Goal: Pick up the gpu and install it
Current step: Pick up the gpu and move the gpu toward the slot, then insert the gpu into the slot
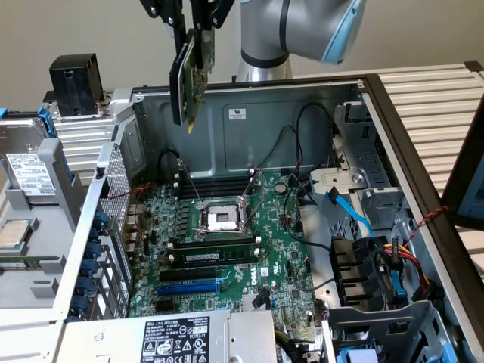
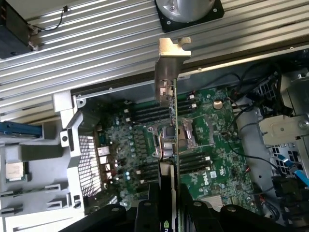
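As the hand (image 1: pixel 193 30) pinches its top edge, the small green black-shrouded gpu (image 1: pixel 189 76) hangs below, judged light, rigid, fragile.

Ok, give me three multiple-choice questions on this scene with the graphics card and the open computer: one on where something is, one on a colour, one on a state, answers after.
1. Where is the gpu?
A. Seated in a slot.
B. In the air above the open case.
C. Lying flat outside the case.

2. What colour is the motherboard?
A. Red.
B. Green.
C. White.

3. What state is the gripper in?
A. Open and empty.
B. Shut on a cable.
C. Shut on the gpu.

Answers:
1 B, the card hangs upright, clear of the board below.
2 B, the board shows green in both views.
3 C, it clamps the card's upper edge.
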Robot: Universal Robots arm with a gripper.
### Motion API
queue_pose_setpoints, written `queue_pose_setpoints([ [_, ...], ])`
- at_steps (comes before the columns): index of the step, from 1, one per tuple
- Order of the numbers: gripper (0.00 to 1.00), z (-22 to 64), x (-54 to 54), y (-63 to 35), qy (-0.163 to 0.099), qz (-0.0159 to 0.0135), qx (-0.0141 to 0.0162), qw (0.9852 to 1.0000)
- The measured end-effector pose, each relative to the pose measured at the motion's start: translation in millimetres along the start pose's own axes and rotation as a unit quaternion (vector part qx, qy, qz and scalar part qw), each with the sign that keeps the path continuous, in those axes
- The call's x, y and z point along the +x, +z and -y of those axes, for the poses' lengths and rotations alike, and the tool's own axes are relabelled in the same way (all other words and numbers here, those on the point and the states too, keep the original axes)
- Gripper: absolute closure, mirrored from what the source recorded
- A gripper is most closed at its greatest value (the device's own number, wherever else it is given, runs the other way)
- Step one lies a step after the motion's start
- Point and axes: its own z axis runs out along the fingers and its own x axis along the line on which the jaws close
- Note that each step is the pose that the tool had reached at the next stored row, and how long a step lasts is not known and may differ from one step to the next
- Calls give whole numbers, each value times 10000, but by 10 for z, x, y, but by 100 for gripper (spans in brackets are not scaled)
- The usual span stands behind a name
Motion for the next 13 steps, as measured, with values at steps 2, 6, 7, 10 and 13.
queue_pose_setpoints([
  [2, 73, -3, -64, -5, 1, -15, 4, 10000],
  [6, 73, -16, -143, -9, 9, -72, 19, 10000],
  [7, 73, -16, -143, -9, 9, -72, 19, 10000],
  [10, 73, -16, -143, -9, 10, -73, 19, 10000],
  [13, 73, -16, -143, -9, 10, -73, 19, 10000],
])
